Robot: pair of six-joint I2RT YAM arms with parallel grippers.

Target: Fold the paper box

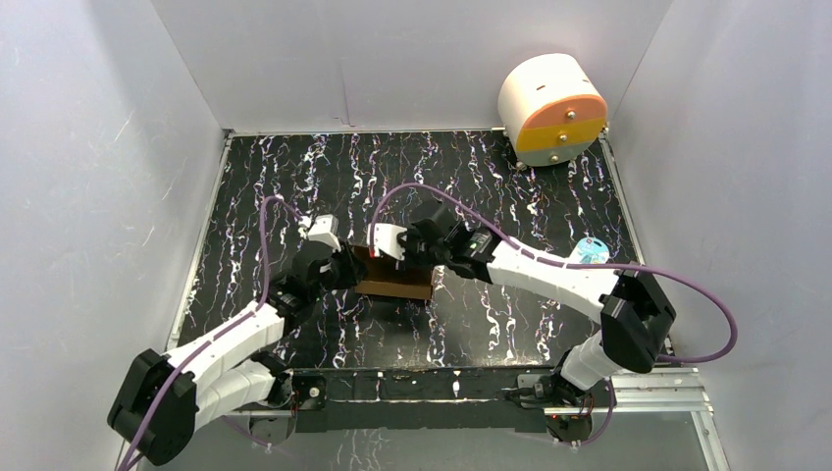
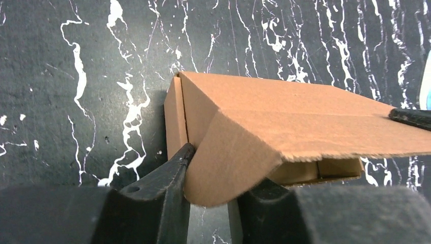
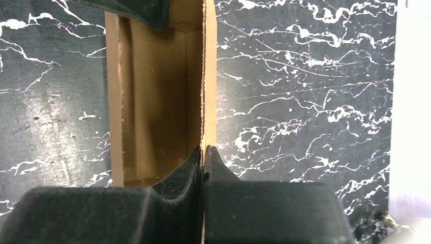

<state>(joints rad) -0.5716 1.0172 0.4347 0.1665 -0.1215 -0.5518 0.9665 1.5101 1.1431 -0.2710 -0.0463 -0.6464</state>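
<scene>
One paper box (image 1: 395, 285), brown and partly built, is lying near the middle of the black marbled table (image 1: 491, 167), between the two grippers. Its walls are standing and its lid panel (image 2: 305, 112) is slanting over the tray, not yet pressed down. At the box's left end a rounded side flap (image 2: 223, 162) is curling outward, and the left gripper (image 2: 218, 170) is straddling it. Its fingers (image 2: 170, 175) are standing partly apart with the flap between them, one touching the flap's edge, but I cannot tell whether they are squeezing it. Near the middle of the box's length the right gripper (image 3: 203, 155) is pinching a thin cardboard edge, its fingers pressed tight together on it. The step in hand appears to be closing the lid, with the side flap not yet tucked. The next move is likely calling for the flap to be steered inside the end wall (image 2: 175, 117) while the lid is being lowered, without crushing the flap.
</scene>
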